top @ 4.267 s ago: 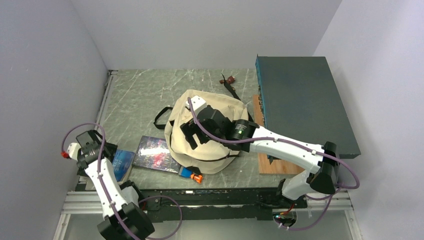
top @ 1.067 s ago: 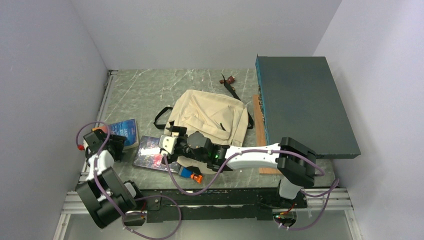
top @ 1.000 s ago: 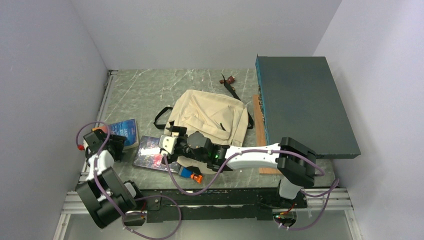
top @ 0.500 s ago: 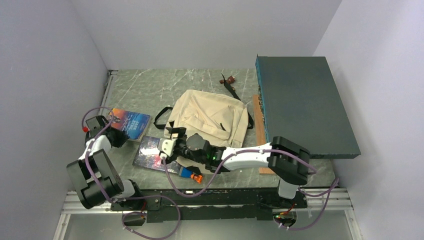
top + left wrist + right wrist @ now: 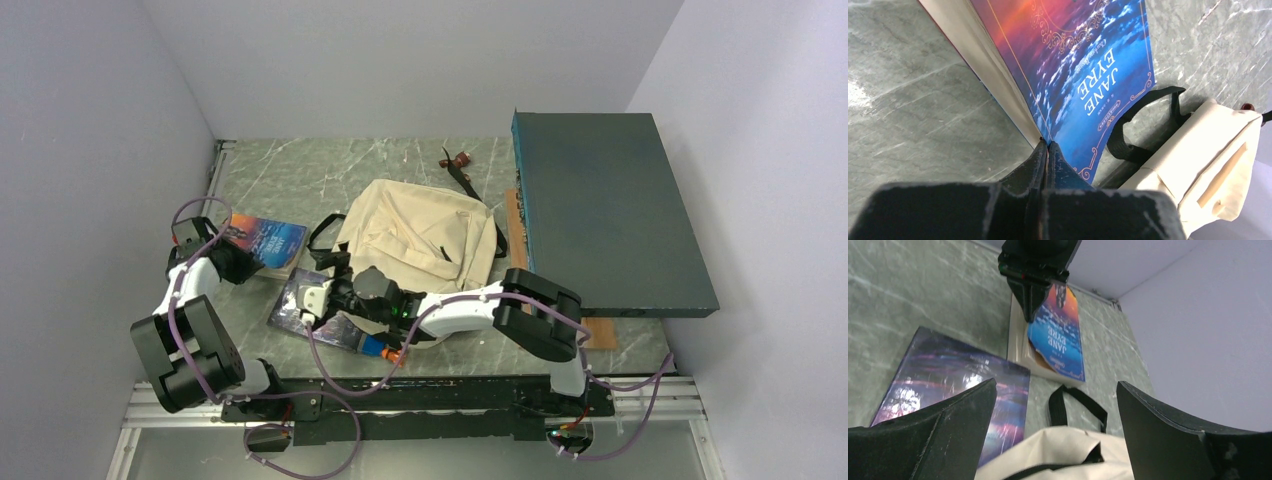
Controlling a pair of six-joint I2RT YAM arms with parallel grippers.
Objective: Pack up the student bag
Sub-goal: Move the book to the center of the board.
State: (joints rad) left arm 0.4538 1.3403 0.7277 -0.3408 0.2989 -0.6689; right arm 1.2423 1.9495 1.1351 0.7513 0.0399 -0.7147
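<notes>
Two changes: left jaws now clamp the Jane Eyre book [image 5: 1088, 75], shifted nearer the student bag [image 5: 420, 235]; right jaws stand apart.

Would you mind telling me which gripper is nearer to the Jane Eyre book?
Left. The left gripper is shut on the cover of the Jane Eyre book; the right gripper hangs open farther off, above the purple book beside the bag.
</notes>
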